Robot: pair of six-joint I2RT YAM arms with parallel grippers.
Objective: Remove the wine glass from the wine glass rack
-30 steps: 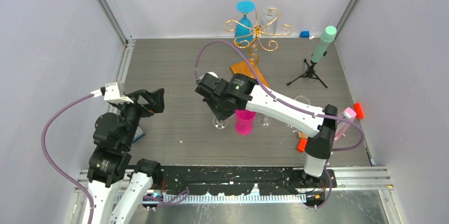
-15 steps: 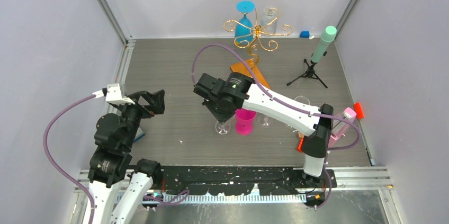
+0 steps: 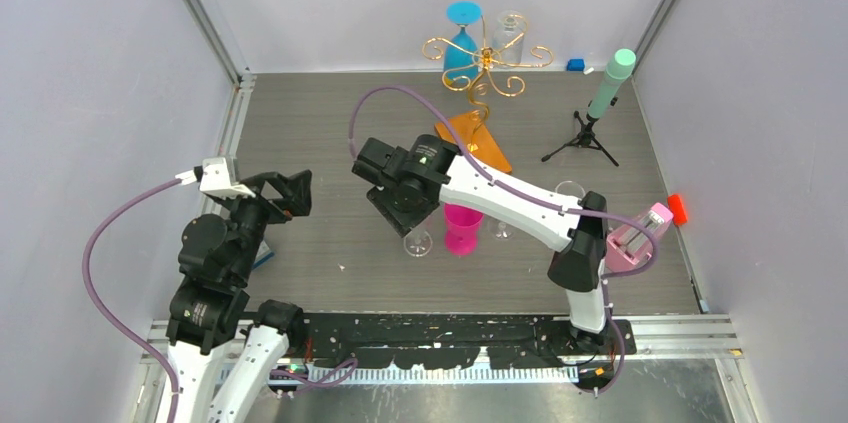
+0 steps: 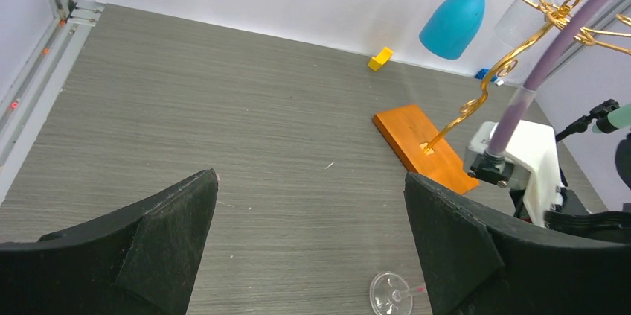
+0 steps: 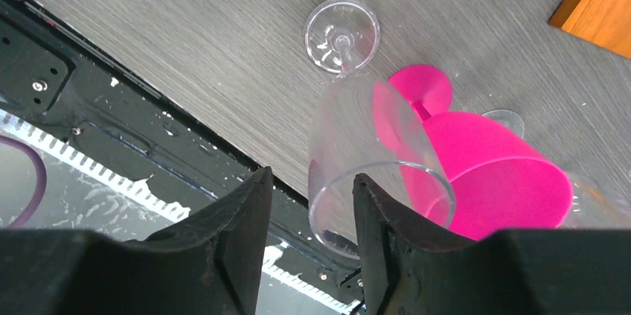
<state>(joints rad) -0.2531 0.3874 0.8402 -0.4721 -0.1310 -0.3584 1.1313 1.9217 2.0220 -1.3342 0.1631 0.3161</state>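
Observation:
The wine glass rack [image 3: 487, 61], gold wire on an orange wooden base [image 3: 473, 141], stands at the back; a blue wine glass [image 3: 460, 48] and a clear one [image 3: 508, 31] hang from it. Another clear wine glass [image 5: 357, 129] stands on its foot [image 3: 418, 241] on the table beside a pink glass [image 3: 462, 228]. My right gripper [image 5: 309, 226] hovers over it, open, its fingers astride the rim's near wall without pinching it. My left gripper [image 4: 309, 248] is wide open and holds nothing, at the left. The left wrist view shows the rack [image 4: 521, 47] and the blue glass [image 4: 454, 13].
A black tripod with a mint-green cylinder [image 3: 600, 103] stands at the back right. More clear glasses [image 3: 570, 193] stand under the right arm. A pink object [image 3: 635, 238] and a red piece [image 3: 678, 208] lie at the right; a yellow block [image 4: 381, 58] lies by the back wall.
My right gripper has opened and let go of the clear wine glass, which now stands on the table. The right arm shifted slightly left. The left arm has not moved.

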